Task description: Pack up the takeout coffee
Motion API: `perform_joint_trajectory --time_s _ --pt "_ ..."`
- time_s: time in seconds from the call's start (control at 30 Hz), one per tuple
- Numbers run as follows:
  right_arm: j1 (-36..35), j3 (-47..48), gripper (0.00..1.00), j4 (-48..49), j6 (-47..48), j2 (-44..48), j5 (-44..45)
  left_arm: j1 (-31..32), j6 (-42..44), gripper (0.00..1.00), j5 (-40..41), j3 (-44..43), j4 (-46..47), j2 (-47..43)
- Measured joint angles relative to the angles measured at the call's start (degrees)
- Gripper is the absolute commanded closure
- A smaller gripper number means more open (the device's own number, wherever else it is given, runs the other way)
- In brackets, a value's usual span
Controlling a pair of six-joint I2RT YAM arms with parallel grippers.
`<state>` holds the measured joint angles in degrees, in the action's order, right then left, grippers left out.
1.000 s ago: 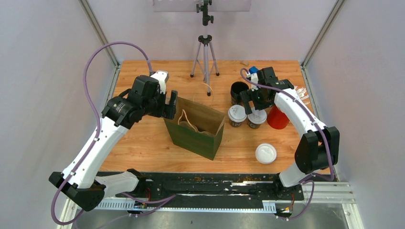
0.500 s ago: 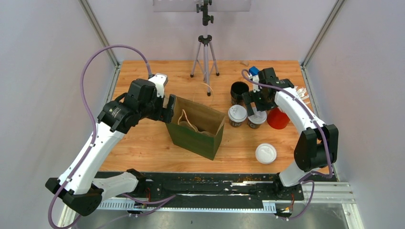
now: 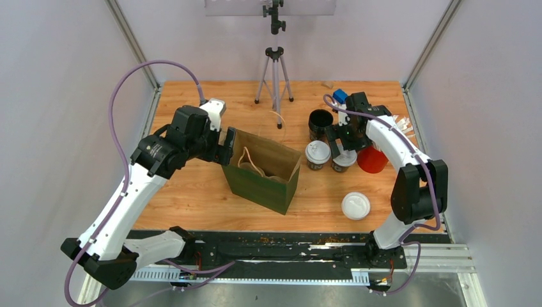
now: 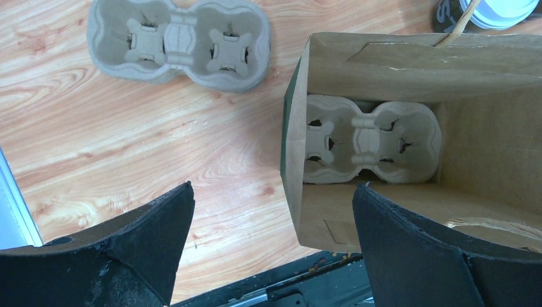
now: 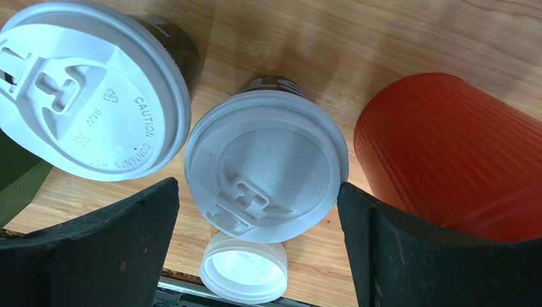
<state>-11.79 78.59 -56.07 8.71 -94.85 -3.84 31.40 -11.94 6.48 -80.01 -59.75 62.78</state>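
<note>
As our left gripper (image 4: 273, 192) gapes at the green paper bag (image 3: 259, 182), our right gripper (image 5: 257, 187) gapes wide over the right-hand white-lidded dark paper cup (image 5: 281, 137).

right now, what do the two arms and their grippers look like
The left arm and right arm match: white link shells joined by black joint housings. A lilac cable loops along each one. The left gripper and right gripper each have two broad black fingers, matte and rough-surfaced, narrowing toward the tips.
</note>
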Motion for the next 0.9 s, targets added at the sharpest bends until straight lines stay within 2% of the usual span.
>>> perform_joint_trajectory --time_s 0.4,0.57,0.9 --pt "0.46 -0.02 0.12 0.76 0.0 -0.57 -1.18 0.0 0.42 0.01 0.0 0.02 0.28 0.31" --pt "0.46 -0.02 0.07 0.87 -0.02 -0.57 -1.22 0.0 0.57 0.01 0.0 0.02 0.35 0.33" --pt "0.46 -0.02 0.05 0.85 -0.11 -0.57 -1.31 0.0 0.61 0.01 0.0 0.02 0.39 0.63"
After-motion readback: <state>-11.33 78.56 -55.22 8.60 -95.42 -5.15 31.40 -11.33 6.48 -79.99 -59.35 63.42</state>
